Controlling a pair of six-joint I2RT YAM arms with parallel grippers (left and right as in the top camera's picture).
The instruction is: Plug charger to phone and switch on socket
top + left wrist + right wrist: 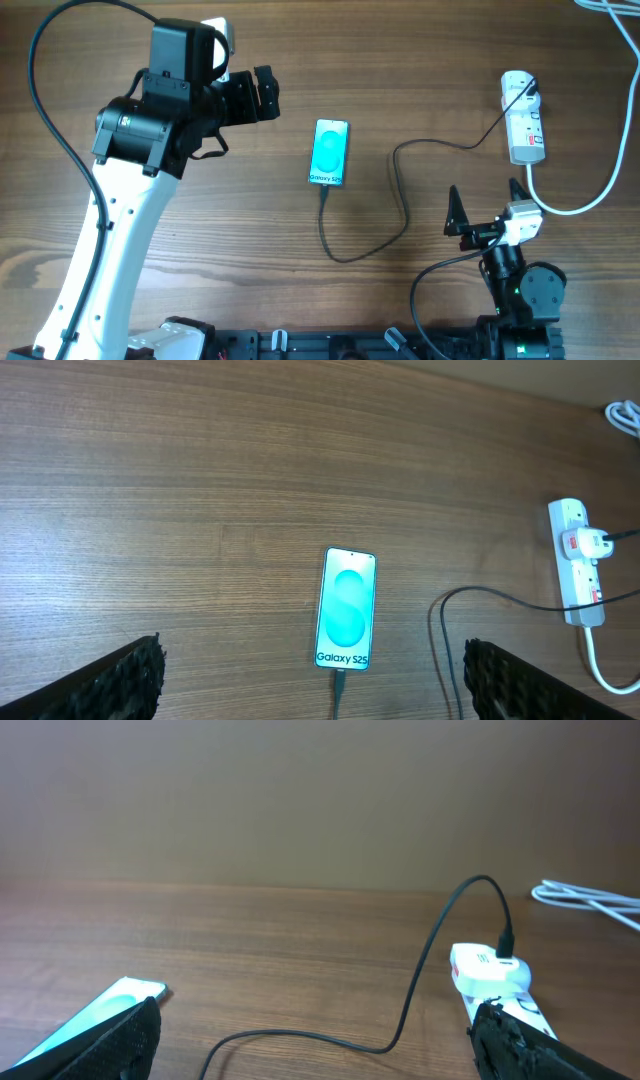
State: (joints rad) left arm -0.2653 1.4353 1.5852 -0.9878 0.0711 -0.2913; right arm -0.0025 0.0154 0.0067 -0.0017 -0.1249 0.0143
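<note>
The phone [329,152] lies flat mid-table, its cyan screen lit, "Galaxy S25" text at its near end. It shows in the left wrist view [347,608] and at the left edge of the right wrist view [95,1015]. The black charger cable [400,190] is plugged into the phone's near end, loops right and runs to the white socket [522,118]. The cable [445,635] and socket [577,575] show in the left wrist view, and both show in the right wrist view: cable [420,990], socket [490,972]. My left gripper [265,92] is open, left of the phone. My right gripper [485,205] is open, near the socket.
A thick white cord [590,205] leaves the socket's near end and curves off the right edge; it also shows in the right wrist view [590,902]. Arm bases stand along the front edge of the wooden table [230,220].
</note>
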